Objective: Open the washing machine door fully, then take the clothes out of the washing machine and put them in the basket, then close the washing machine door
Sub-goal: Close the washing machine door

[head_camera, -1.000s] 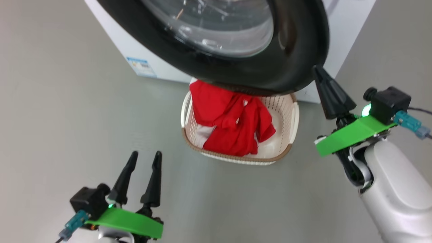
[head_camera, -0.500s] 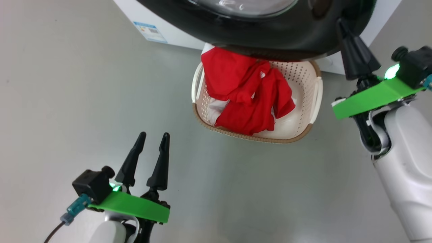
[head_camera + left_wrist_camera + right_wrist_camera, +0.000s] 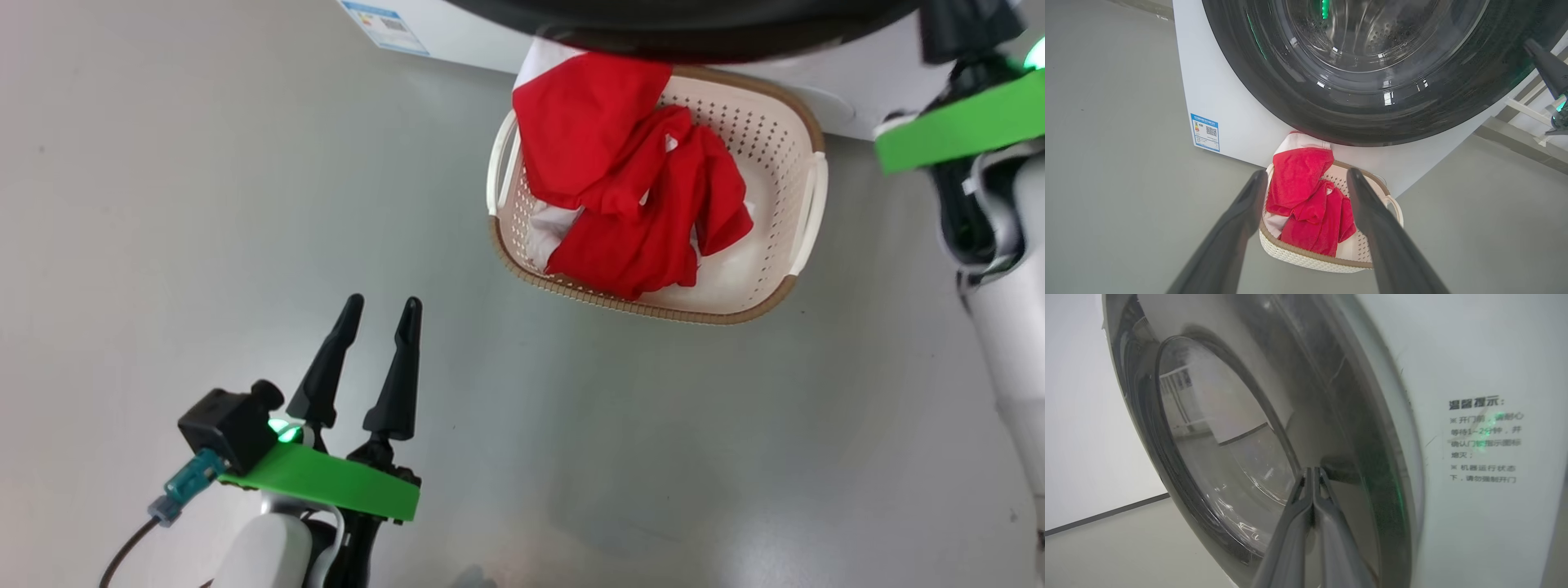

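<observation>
Grey smooth floor [image 3: 163, 204] lies under everything, and a pale wall stands behind in the right wrist view.

The right claw [image 3: 1314, 470] has its two fingers pressed together with nothing between them. Its tips are at the dark glossy rim of the washing machine door [image 3: 1216, 437], beside a dark recess in that rim; whether they touch it I cannot tell. The door lies against the front of the washing machine [image 3: 1474, 355]. Just to the right of the tips, on the white front, is a printed notice [image 3: 1484, 441] in Chinese. Its heading reads "温馨提示:", and the two starred lines below it are too blurred to read fully.

The left claw [image 3: 384, 304] has its fingers apart and holds nothing. It hangs over bare floor and points toward the basket [image 3: 653, 314], which is well apart from it. The basket stands on the floor just before the machine, under the door. The clothes [image 3: 629, 163] lie inside it, red with some white, and one piece hangs over the rim on the machine's side. On the machine's lower front, to the left of the basket, is a small blue-edged label [image 3: 1205, 132] with a QR code; its text is too small to read.
</observation>
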`<state>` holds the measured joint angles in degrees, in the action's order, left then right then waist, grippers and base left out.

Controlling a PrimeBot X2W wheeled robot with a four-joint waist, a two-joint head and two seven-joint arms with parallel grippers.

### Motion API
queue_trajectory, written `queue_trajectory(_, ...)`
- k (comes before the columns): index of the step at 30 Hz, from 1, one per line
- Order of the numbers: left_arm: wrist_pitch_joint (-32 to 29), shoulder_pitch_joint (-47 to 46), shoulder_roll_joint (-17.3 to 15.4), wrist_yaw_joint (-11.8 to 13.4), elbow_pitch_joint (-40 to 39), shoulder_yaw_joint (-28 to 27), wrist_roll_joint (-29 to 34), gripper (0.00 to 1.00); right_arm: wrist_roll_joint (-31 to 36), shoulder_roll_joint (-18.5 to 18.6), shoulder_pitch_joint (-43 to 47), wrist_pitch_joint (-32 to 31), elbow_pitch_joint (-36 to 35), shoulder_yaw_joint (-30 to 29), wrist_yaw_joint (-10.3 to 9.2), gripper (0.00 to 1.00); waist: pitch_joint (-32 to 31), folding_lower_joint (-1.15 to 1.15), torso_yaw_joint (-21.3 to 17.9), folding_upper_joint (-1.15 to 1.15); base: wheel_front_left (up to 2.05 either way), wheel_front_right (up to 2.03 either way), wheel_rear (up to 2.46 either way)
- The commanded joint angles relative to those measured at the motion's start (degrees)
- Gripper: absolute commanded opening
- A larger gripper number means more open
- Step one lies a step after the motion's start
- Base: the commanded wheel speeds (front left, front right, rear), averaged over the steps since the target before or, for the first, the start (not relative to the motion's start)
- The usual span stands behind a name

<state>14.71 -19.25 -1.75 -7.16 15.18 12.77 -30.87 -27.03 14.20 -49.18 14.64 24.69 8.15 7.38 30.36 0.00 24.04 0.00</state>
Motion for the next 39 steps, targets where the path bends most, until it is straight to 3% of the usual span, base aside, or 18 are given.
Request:
queue_trajectory(1,0.29,-0.58,-1.13,-0.33,-1.47,-1.65,-0.82,1.00,0.73,-0.35,-1.76,0.36,-1.15,-0.57,0.11,0.00,0.81,0.00,0.58,0.00,0.00,0.00,0.00)
queue_trajectory(11,0.29,-1.28,-1.13,-0.33,-1.60,-1.69,-1.34,1.00,-0.14,-0.41,-5.25,0.36,-1.69,-3.26,0.11,0.00,2.16,0.00,0.87,0.00,0.00,0.00,0.00)
queue_trajectory(18,0.29,-1.11,-1.13,-0.33,-1.00,-1.97,-1.14,1.00,-0.01,-0.78,-1.29,0.36,-1.73,-0.11,0.11,0.00,0.29,0.00,0.07,0.00,0.00,0.00,0.00)
queue_trajectory(20,0.29,-0.88,-1.13,-0.33,-0.90,-2.26,-0.75,1.00,-0.31,-1.08,0.94,0.36,-1.88,1.09,0.11,0.11,-0.66,0.00,-0.41,0.00,0.00,0.00,0.00)
queue_trajectory(24,0.29,-0.09,-1.13,-0.33,-0.26,-3.21,0.65,1.00,-0.87,-1.56,6.09,0.36,-2.53,3.49,0.11,0.55,-2.94,0.00,-1.72,0.00,0.00,0.00,0.00)
queue_trajectory(25,0.29,0.18,-1.13,-0.33,-0.07,-3.49,1.01,1.00,-1.00,-1.68,7.47,0.36,-2.75,3.90,0.11,0.84,-3.56,0.00,-2.10,0.00,0.00,0.00,0.00)
queue_trajectory(26,0.29,0.45,-1.13,-0.33,0.07,-3.78,1.45,1.00,-1.15,-1.85,8.86,0.36,-2.94,4.20,0.11,1.00,-4.20,0.00,-2.51,0.00,0.00,0.00,0.00)
queue_trajectory(39,0.29,5.50,-1.13,-0.33,1.46,-7.11,6.23,1.00,-2.82,-4.09,26.67,0.36,-5.87,3.86,0.11,1.00,-13.24,0.00,-8.23,0.00,0.00,0.00,0.00)
